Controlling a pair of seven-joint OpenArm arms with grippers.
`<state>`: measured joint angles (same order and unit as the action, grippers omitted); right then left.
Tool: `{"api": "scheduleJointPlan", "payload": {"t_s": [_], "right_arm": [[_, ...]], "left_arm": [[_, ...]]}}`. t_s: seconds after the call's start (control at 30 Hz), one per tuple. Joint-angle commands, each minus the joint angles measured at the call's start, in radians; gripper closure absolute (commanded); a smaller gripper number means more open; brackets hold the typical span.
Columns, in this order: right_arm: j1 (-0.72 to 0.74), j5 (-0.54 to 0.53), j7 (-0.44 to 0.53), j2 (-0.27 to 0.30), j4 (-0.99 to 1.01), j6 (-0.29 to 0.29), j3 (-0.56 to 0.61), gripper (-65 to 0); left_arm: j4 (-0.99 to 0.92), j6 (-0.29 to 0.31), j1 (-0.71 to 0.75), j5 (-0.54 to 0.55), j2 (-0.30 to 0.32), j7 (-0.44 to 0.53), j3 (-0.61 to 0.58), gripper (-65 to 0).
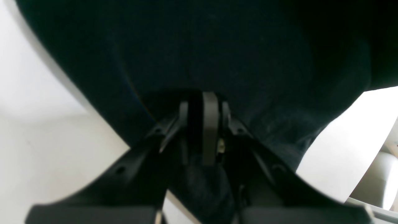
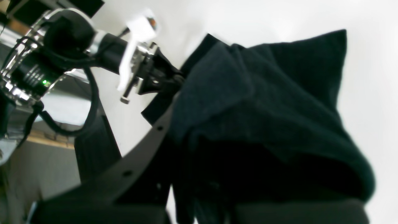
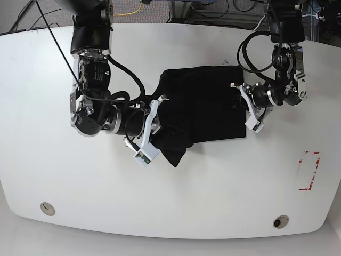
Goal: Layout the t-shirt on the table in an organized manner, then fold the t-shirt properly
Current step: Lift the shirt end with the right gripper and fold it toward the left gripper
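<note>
Gripping the t-shirt (image 3: 202, 106) from both sides right now. The left gripper (image 3: 238, 101) is clamped down on the shirt's right edge in the base view; its wrist view shows the jaws nearly together with black cloth pinched between them. The right gripper (image 3: 160, 114) is clenched on the shirt's left edge, with cloth bunched up and draped over the fingers (image 2: 146, 143) in its wrist view.

Room-wise, the table (image 3: 176, 213) has lots of bare white surface near and to the left. The red tape outline (image 3: 310, 170) sits well off to the right, apart from the shirt. Two grommet holes (image 3: 47, 208) are along the near edge.

The shirt lies around the table's middle, stretched between both grippers, with a loose corner hanging toward the near side beside the right gripper.
</note>
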<state>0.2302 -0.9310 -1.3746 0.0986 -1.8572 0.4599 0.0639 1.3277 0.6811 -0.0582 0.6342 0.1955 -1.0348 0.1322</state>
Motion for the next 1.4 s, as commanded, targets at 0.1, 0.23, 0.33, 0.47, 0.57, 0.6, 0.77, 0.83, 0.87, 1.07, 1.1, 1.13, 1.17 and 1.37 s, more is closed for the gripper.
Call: {"api": "scheduleJointPlan", "payload": {"t_s": [0.1,0.23,0.33,0.47,0.57,0.6,0.77,0.83,0.87,1.07,1.1,1.13,1.17,1.37], "right_arm": [[0.044,-0.013,0.014,-0.041,-0.015,0.001,0.072,0.0],[0.045,-0.013,0.016,-0.043,0.011,0.001,0.112,0.0],[0.047,-0.013,0.018,-0.056,0.035,0.001,0.132,-0.2],[0.047,-0.013,0.018,-0.067,0.061,0.001,0.152,-5.4],[0.059,-0.013,0.018,-0.069,0.077,0.001,0.172,-20.8],[0.061,-0.013,0.018,-0.070,0.081,0.000,0.178,-26.8],[0.077,-0.013,0.019,-0.078,0.081,0.000,0.202,-50.3],[0.091,-0.013,0.019,-0.096,0.081,0.000,0.213,-57.5],[0.094,-0.013,0.019,-0.104,0.083,0.000,0.218,-59.6],[0.125,0.048,0.019,-0.175,0.083,0.000,0.268,-62.0],[0.128,0.057,0.019,-0.181,0.083,0.000,0.281,-62.0],[0.133,0.071,0.019,-0.190,0.083,0.000,0.290,-62.0],[0.133,0.083,0.019,-0.196,0.081,0.001,0.296,-62.0],[0.133,0.126,0.019,-0.205,0.078,0.006,0.297,-62.0]], "left_arm": [[0.003,-0.007,0.001,-0.037,0.006,-0.042,-0.003,-4.0],[0.005,-0.007,0.001,-0.037,0.006,-0.042,-0.003,-4.0],[0.005,-0.007,0.001,-0.037,0.006,-0.042,-0.003,-4.0],[0.005,-0.007,0.001,-0.037,0.006,-0.042,-0.003,-4.0],[0.005,-0.007,0.001,-0.037,0.006,-0.042,-0.003,-4.0],[0.005,-0.007,0.001,-0.037,0.005,-0.040,-0.003,-4.0],[0.005,-0.007,0.001,-0.037,0.005,-0.039,-0.003,-4.0],[0.005,-0.007,0.001,-0.037,0.005,-0.039,-0.003,-4.0],[0.005,-0.007,0.001,-0.037,0.005,-0.039,-0.003,-4.0],[0.006,-0.007,0.001,-0.037,0.005,-0.037,-0.003,-4.0],[0.006,-0.007,0.001,-0.037,0.006,-0.037,-0.003,-3.9],[0.006,-0.007,0.001,-0.037,0.006,-0.037,-0.003,-3.9],[0.008,-0.007,0.001,-0.035,0.006,-0.037,-0.003,-3.9],[0.011,-0.002,-0.004,-0.029,0.009,-0.037,0.001,-3.9]]}}
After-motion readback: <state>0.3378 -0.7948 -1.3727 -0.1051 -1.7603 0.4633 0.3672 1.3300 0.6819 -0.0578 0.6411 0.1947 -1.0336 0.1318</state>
